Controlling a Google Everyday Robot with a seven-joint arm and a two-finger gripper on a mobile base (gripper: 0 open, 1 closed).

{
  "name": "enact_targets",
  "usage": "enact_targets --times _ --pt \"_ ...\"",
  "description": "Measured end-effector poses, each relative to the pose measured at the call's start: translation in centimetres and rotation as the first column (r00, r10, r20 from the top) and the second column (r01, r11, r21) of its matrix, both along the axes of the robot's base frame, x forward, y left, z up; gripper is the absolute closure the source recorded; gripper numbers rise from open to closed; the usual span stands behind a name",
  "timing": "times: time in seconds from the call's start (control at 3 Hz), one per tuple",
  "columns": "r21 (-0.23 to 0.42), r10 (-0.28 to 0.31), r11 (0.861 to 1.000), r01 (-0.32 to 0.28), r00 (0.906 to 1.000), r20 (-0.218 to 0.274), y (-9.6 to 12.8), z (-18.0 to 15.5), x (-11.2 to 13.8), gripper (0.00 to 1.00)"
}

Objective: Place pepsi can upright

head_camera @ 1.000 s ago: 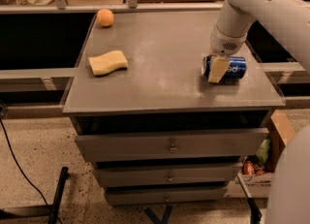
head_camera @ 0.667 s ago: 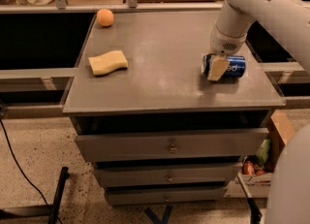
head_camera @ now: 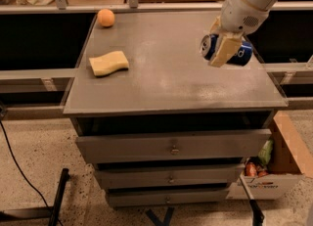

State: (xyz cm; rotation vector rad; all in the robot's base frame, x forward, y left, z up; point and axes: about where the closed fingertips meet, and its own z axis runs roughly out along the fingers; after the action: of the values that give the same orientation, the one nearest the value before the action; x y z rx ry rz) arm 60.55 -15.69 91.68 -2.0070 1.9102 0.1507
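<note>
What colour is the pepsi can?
The pepsi can is dark blue with white lettering (camera view); the gripper holds it above the table, right side.

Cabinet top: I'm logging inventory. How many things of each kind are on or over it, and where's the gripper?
pepsi can: 1, held by the gripper above the right side
yellow sponge: 1
orange: 1
Total: 3
</note>
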Motion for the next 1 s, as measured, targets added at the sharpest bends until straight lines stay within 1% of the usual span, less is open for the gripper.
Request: enact_targets --times 0.33,0.67,1.0 --pt "0.152 0.073 0.986 -0.072 0.9973 -0.006 0.9 3.7 -1.7 1.0" --pt "0.201 0.084 0.976 -0.087 0.9961 0.026 2.1 5.2 -1.4 1.0" --pt "0.208 0.075 0.975 -0.082 0.9962 0.044 2.4 5.2 -0.7 1.0"
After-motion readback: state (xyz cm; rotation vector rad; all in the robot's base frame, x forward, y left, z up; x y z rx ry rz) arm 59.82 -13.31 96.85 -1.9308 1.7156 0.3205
